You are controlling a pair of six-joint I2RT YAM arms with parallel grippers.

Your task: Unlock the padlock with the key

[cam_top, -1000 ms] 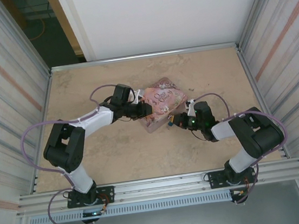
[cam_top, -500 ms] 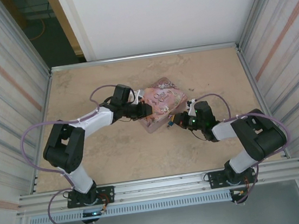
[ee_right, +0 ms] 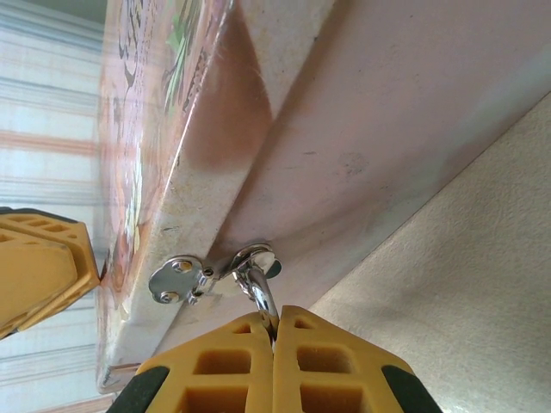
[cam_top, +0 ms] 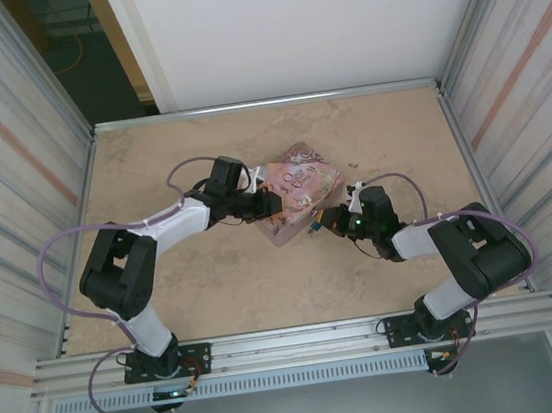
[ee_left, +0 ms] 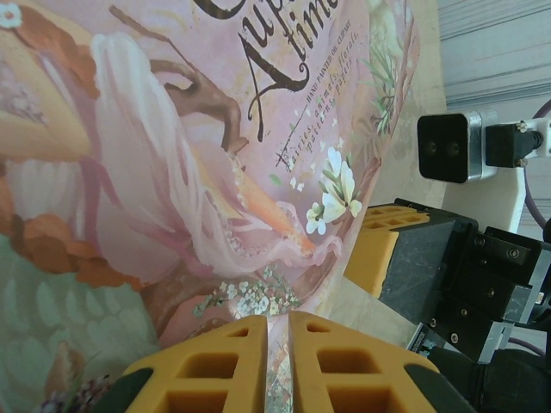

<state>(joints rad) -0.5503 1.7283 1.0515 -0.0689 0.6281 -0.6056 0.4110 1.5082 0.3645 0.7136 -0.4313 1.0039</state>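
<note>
The pink illustrated tin [cam_top: 299, 189] lies tilted at mid-table. My left gripper [cam_top: 268, 205] rests nearly shut on top of its lid; in the left wrist view the lid's printed top shows between the yellow fingers [ee_left: 219, 361]. A pale metal shackle [ee_right: 258, 292] of the padlock passes through the tin's hasp [ee_right: 176, 280]. My right gripper [ee_right: 274, 331] is shut on that shackle, and the blue body shows at its fingertips in the top view. From above, the right gripper [cam_top: 323, 223] meets the tin's front right side. The key is out of view.
The tin's lid [ee_left: 172, 155] and the right gripper's finger [ee_left: 379, 249] show close together in the left wrist view. Metal rails [cam_top: 293, 345] edge the table at the front, and corrugated walls [cam_top: 503, 88] close both sides. Bare tabletop [cam_top: 266, 288] lies in front of the tin.
The right arm's elbow has drifted slightly right and toward the front. Both grippers and the tin stay where they were.
</note>
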